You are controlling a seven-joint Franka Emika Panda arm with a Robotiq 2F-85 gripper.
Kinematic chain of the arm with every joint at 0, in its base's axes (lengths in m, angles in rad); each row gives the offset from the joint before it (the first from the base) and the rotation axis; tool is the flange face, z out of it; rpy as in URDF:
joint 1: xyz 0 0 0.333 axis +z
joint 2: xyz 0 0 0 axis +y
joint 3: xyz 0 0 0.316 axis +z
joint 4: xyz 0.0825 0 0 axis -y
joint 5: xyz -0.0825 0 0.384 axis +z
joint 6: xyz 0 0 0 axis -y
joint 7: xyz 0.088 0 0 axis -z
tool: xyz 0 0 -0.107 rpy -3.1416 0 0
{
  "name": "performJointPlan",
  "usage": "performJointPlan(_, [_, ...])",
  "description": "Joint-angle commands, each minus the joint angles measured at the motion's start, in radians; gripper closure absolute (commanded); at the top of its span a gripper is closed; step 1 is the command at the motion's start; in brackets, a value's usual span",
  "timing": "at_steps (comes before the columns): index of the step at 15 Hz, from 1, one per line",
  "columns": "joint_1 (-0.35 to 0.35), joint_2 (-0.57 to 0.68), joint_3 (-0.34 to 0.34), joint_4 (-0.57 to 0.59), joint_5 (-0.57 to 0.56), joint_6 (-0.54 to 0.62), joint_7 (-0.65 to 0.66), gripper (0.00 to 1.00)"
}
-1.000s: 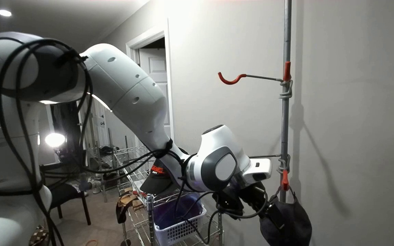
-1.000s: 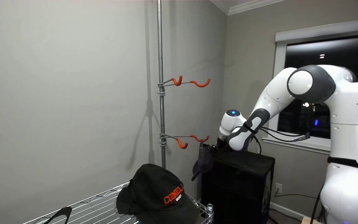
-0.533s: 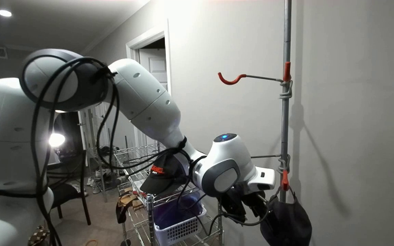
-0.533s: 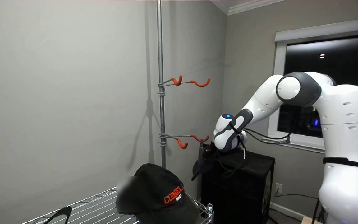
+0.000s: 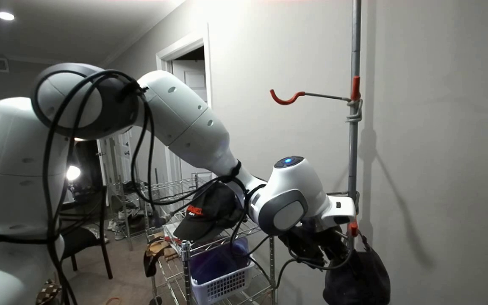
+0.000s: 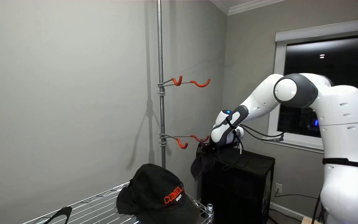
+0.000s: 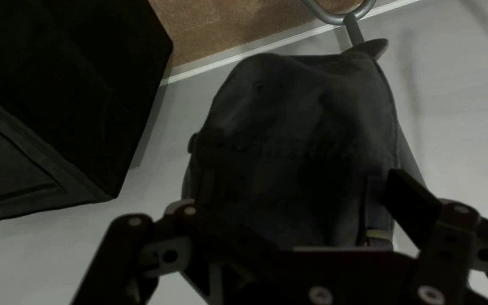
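Compared with a second ago, the white jointed robot arm (image 5: 201, 127) reaches closer to the tall grey metal pole (image 5: 353, 152), and the dark fabric baseball cap (image 7: 295, 123) hanging there is turned and pushed slightly outward. That suggests the black two-fingered pincer (image 7: 301, 186) is now at the cap and nudging it, though it does not seem to have a hold. The pincer is released, its black fingers (image 7: 411, 201) spread wide apart. The cap appears to hang by its back strap from a lower red-tipped metal hook (image 5: 353, 229), so its weight probably rests there. In the wrist view, the cap lies straight ahead of the pincer, filling the space between the fingers and stretching beyond them, one finger overlapping its edge near the strap; whether they straddle the fabric or only stand in front of it cannot be told (dark fingers blur into dark cloth). In an exterior view, a black baseball cap with orange lettering (image 6: 154, 186) lies on a chrome wire shelf (image 6: 95, 197), well apart from the pincer, and a large black fabric-covered box (image 6: 244, 193) stands near the hanging cap.
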Motion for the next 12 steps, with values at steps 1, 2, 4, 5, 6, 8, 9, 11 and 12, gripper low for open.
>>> performJointPlan(1, [0.028, 0.008, -0.033, 0.02, 0.022, -0.003, -0.055, 0.0])
performJointPlan(2, [0.031, 0.006, -0.037, 0.021, 0.019, -0.002, -0.058, 0.0])
performJointPlan(4, [0.041, 0.007, -0.048, 0.022, 0.013, 0.004, -0.059, 0.0])
performJointPlan(5, [0.045, 0.01, -0.054, 0.025, 0.007, 0.007, -0.059, 0.0])
performJointPlan(6, [0.052, 0.014, -0.062, 0.029, 0.001, 0.009, -0.057, 0.0])
performJointPlan(8, [0.074, 0.025, -0.09, 0.043, -0.031, 0.017, -0.047, 0.0])
performJointPlan(9, [0.082, 0.03, -0.098, 0.05, -0.043, 0.019, -0.047, 0.0])
performJointPlan(11, [0.099, 0.044, -0.117, 0.066, -0.067, 0.024, -0.044, 0.0])
performJointPlan(12, [0.105, 0.05, -0.122, 0.073, -0.076, 0.025, -0.045, 0.0])
